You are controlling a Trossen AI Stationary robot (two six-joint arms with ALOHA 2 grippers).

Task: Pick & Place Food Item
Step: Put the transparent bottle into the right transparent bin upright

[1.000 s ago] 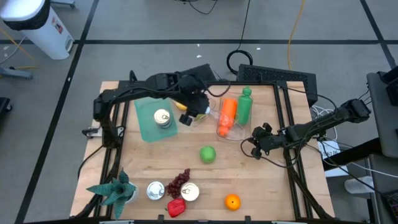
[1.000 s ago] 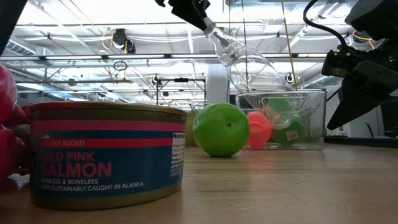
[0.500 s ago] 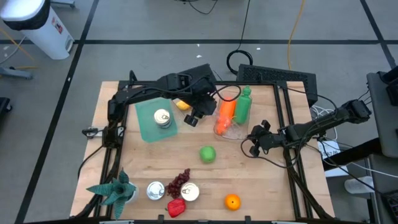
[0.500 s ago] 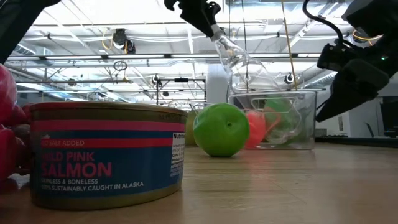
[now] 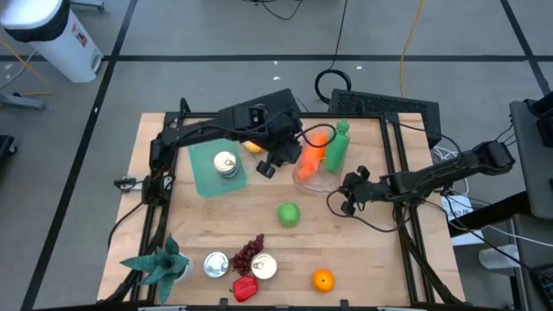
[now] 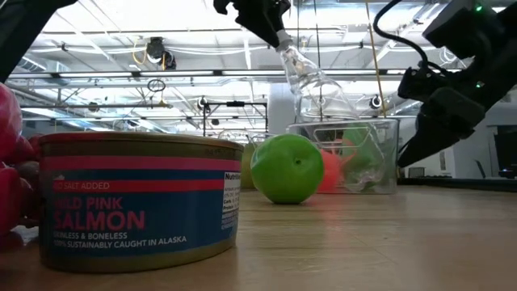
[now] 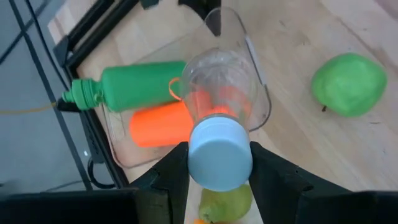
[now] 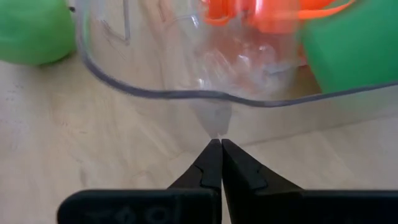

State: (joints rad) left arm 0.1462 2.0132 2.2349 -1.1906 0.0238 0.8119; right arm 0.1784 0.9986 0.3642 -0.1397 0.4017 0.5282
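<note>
upper centre of the high view: left gripper [image 5: 278,154] clamped on the white cap of a clear bottle [image 7: 219,93], bottle tilted, its base down in the clear bin [image 5: 318,180]. bin also holds an orange bottle [image 5: 313,155] and a green bottle [image 5: 338,144] lying side by side. right gripper [image 5: 347,192] sits at the bin's right edge, fingers pressed together, holding nothing, tips close to the bin wall. green apple [image 5: 289,214] lies on the surface below the bin, centre frame. salmon can [image 6: 137,200] fills the low view's lower left.
</note>
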